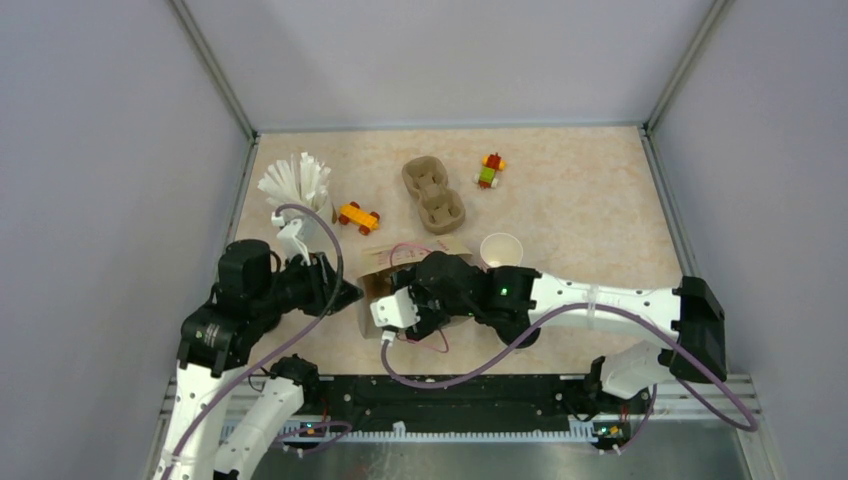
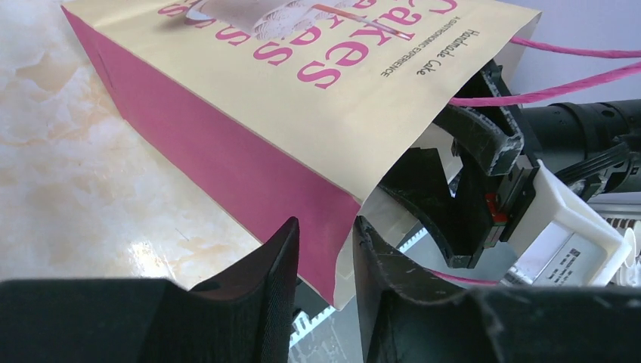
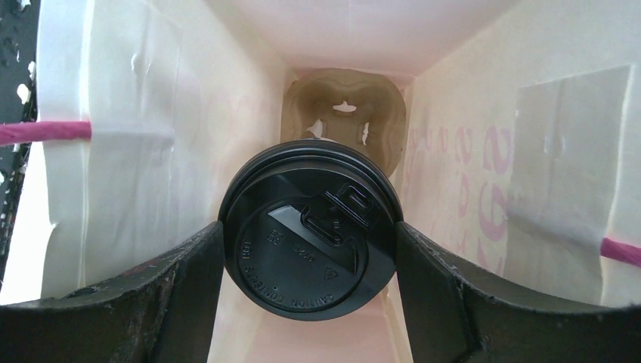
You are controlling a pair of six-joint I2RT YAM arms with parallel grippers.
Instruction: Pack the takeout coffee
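Where the right arm reached into the bag, the jaws of the right gripper (image 3: 310, 236) were clenched on a takeout coffee cup (image 3: 296, 266). Its black fingers (image 3: 181, 280) pressed against either side of the cup's flat round black plastic lid. Only that lid showed, with the cup's body hidden behind it.

The cup sat deep inside a cream paper bag (image 3: 143, 144) printed with pink lettering. Beyond the cup, at the bag's far end, was a brown moulded-pulp tray (image 3: 344, 94).

The jaws of the left gripper (image 2: 326, 225) were released. They stood parted on either side of the bag's mouth edge, at its magenta side panel, with a gap showing between them. Pink cord handles (image 2: 574, 53) trailed from the mouth.

The bag stood upright on the marbled beige table (image 1: 580, 200), near the arms' bases. Just beside it on the right stood an open white paper cup (image 1: 501, 248). Farther back were a brown pulp two-hole tray (image 1: 433, 195), a beige cup bristling with white sticks (image 1: 297, 183), an orange and yellow block toy (image 1: 358, 216) and a red, green and yellow block toy (image 1: 490, 170).
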